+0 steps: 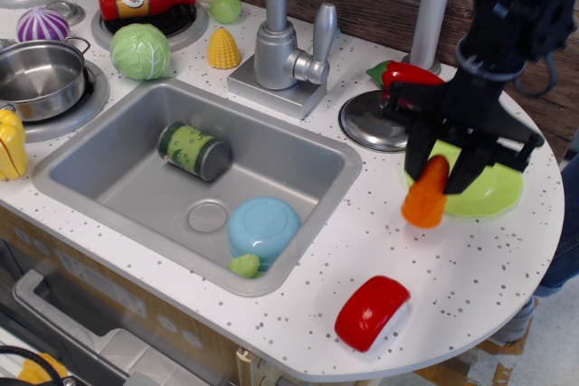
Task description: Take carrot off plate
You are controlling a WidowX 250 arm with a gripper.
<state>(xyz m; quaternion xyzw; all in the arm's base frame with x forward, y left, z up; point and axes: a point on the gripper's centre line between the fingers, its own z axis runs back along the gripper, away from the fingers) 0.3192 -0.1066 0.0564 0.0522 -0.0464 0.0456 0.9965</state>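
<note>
The speckled white counter (470, 268) carries a grey sink (109, 174) set into it, with a tin can (194, 151) lying on its side and a light-blue bowl (263, 230) upside down near the front corner. A tap (276, 38) stands behind the sink. At the right end lies the green plate (493, 189), partly hidden by the black gripper (438, 178), which hangs over the plate's left edge. Its jaws pinch the narrow top of the carrot (426, 194), and the carrot's broad end points down, past the plate's rim and over bare counter; whether it touches the surface is hard to tell. A steel lid (371, 124) sits just left of the plate, a red pepper (407, 72) behind it. A red toy (371, 312) lies near the front edge.
</note>
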